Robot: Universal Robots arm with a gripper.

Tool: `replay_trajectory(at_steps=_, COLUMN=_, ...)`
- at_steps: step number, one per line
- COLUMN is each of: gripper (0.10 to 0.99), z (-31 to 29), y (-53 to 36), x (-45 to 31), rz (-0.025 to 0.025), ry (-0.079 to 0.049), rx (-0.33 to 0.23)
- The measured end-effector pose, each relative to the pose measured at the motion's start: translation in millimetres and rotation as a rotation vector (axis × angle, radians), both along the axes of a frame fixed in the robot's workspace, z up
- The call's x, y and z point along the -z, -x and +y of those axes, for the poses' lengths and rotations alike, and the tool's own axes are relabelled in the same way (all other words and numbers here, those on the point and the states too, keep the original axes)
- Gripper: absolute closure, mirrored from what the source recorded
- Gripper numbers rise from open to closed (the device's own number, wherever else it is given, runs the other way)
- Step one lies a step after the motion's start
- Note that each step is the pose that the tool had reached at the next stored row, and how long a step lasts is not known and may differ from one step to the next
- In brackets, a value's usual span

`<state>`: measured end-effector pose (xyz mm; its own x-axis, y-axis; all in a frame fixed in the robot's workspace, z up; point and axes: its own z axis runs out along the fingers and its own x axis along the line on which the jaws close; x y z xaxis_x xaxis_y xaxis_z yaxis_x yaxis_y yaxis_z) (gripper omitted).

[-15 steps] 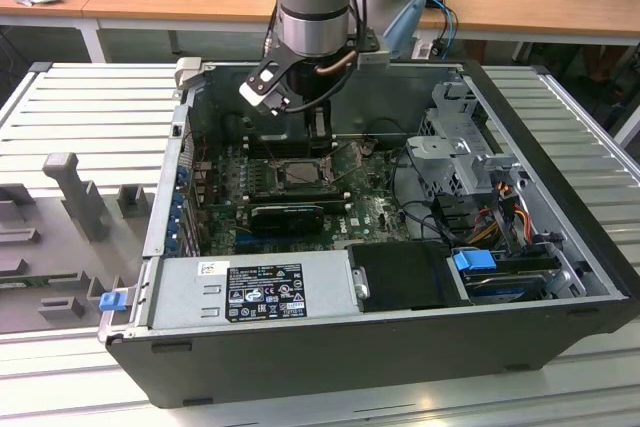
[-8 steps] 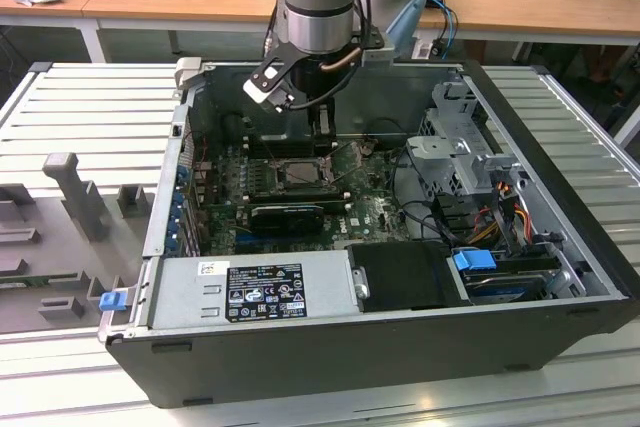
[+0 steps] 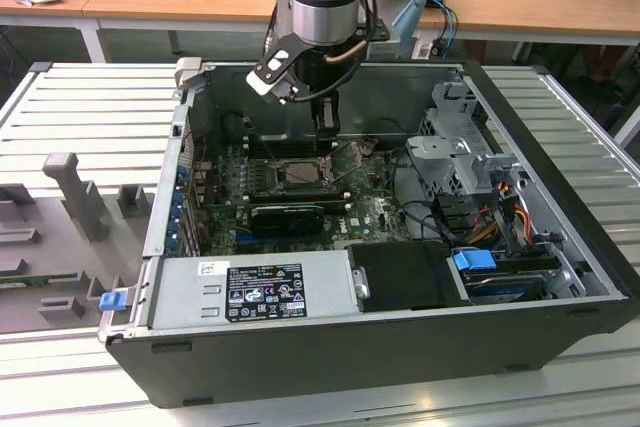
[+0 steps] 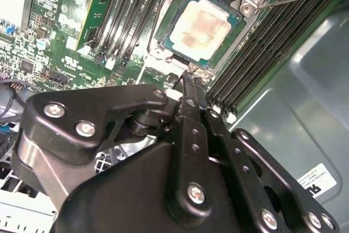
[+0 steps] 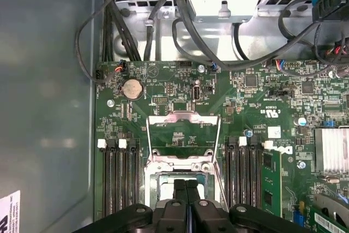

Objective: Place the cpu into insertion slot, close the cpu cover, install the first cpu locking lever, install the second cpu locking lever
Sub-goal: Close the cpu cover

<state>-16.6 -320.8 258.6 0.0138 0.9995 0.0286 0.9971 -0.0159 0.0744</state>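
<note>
Cpu lies flat in the insertion slot with its metal face up. It is square, so it has no long axis to report. The gripper has its jaws pressed together and empty, tips at the slot's rim, apparently placed to push rather than pinch. Beyond them the cpu cover stands tilted open.

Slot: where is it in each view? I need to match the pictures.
Exterior view: slot in the middle of the green board, under the tool.
Second wrist view: slot just beyond the tool tips, cpu seated in it.
First wrist view: slot partly behind the shut tool, the open cover beyond it.
Shared landmark: the black memory slots on both sides of the slot.
</note>
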Motion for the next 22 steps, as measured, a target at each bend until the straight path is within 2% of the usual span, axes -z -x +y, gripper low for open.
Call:
replay_trajectory(at_steps=10, gripper=0.980, z=-0.1, y=-9.6, x=0.0, rz=0.0035, ry=0.000, rx=0.001)
replay_trajectory(at_steps=15, gripper=0.980, z=-0.1, y=-24.3, x=0.0, rz=0.0070, ry=0.000, rx=0.001)
replay_trajectory(at_steps=22, gripper=0.980, z=0.0, y=-47.5, x=0.1, rz=0.0068, ry=0.000, rx=0.001)
